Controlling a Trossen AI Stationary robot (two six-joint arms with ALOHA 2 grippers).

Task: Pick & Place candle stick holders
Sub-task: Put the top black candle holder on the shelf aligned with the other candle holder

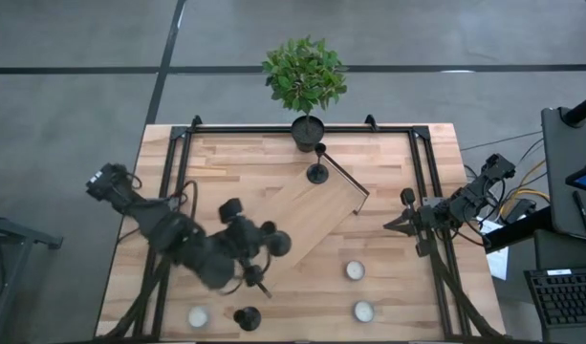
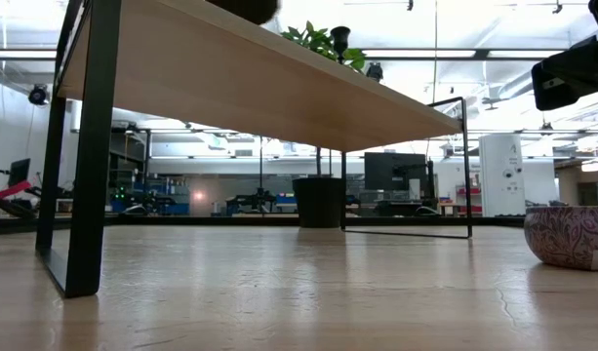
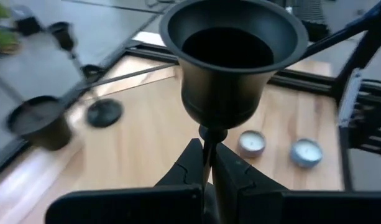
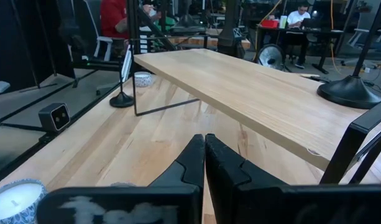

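The left claw (image 3: 207, 163) is closed on the thin stem of a holder (image 3: 230, 62), stiff, light, top-heavy above it.

Bench (image 1: 388, 287): pale wood planks, smooth, visible grain, light satin sheen. Raised shelf board (image 1: 312, 215): the same light wood, on thin black metal legs. Candle stick holder (image 3: 230, 59) in the left hand (image 3: 207, 163): matt black metal, smooth cup with a soft sheen at the rim. Tealights (image 1: 355, 270): white wax in patterned cups. Plant pot (image 1: 308, 131): dark and matt. Right hand (image 4: 204, 155): matt black fingers, plastic-looking.
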